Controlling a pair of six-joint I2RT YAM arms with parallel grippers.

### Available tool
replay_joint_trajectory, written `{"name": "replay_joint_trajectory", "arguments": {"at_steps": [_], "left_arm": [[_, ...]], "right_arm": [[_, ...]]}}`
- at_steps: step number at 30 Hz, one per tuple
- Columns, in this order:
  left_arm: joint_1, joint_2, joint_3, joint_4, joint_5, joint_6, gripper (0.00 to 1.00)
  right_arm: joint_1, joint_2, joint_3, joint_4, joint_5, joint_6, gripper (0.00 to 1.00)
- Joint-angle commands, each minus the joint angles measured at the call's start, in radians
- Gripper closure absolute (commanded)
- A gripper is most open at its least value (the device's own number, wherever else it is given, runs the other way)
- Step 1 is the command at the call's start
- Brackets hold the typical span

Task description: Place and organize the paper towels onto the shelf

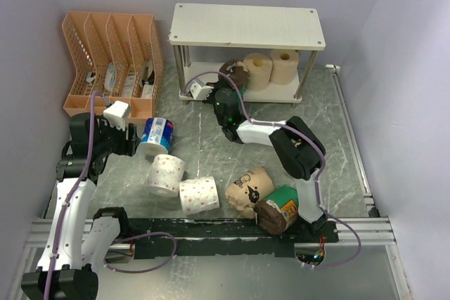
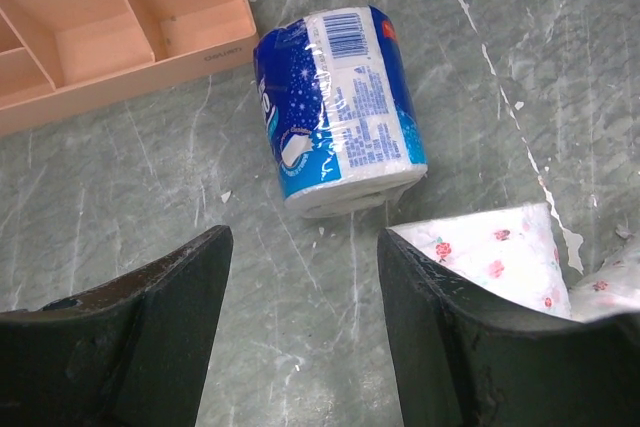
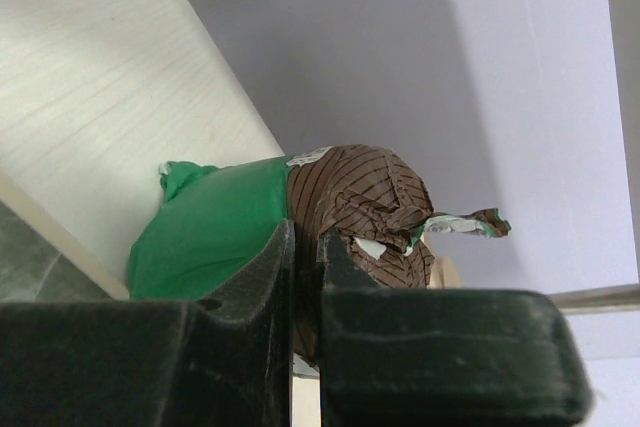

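Observation:
The shelf (image 1: 246, 24) stands at the back with two tan rolls (image 1: 271, 68) on its lower board. My right gripper (image 1: 229, 86) reaches to that board's left end, its jaws shut on the wrapper of a dark brown and green roll (image 1: 235, 74). The right wrist view shows the gripper (image 3: 305, 239), the roll (image 3: 345, 197) and a pale shelf board (image 3: 90, 97). My left gripper (image 1: 131, 140) is open and empty, low over the table just short of a blue-white roll (image 1: 156, 136). In the left wrist view the gripper (image 2: 305, 247) faces that roll (image 2: 340, 107).
An orange file organizer (image 1: 112, 61) stands back left, close to the blue-white roll (image 2: 100, 27). Two white flowered rolls (image 1: 181, 184) lie at the front centre, one beside my left fingers (image 2: 500, 257). A kraft roll (image 1: 249, 187) and a green-brown roll (image 1: 280, 210) lie by the right arm's base.

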Motion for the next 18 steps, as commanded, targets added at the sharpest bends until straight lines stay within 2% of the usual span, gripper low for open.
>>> {"name": "replay_joint_trajectory", "arguments": {"at_steps": [1,10,11,13,14,15,17,18], "left_arm": [[-0.012,0.013,0.010,0.010,0.006,-0.001,0.29],[-0.025,0.022,0.012,0.010,0.004,-0.003,0.30],[-0.025,0.024,0.011,0.010,0.003,-0.004,0.30],[-0.025,0.023,0.013,0.010,0.003,-0.003,0.29],[-0.027,0.024,0.012,0.010,0.003,-0.004,0.29],[-0.027,0.025,0.013,0.010,0.003,-0.003,0.29],[-0.027,0.025,0.013,0.010,0.004,-0.004,0.27],[-0.027,0.027,0.012,0.010,0.004,-0.003,0.27]], "right_arm": [[-0.021,0.059,0.119,0.106,-0.027,-0.052,1.00],[-0.067,0.133,0.213,0.080,-0.029,-0.035,1.00],[-0.067,0.125,0.208,0.085,-0.023,-0.032,0.90],[-0.060,0.101,0.174,0.098,-0.012,-0.020,0.49],[-0.054,0.080,0.151,0.117,-0.003,-0.005,0.32],[-0.048,0.054,0.123,0.126,0.006,0.007,0.20],[-0.030,-0.017,0.072,0.098,0.021,0.049,0.04],[-0.020,-0.056,0.041,0.089,0.029,0.076,0.00]]}}
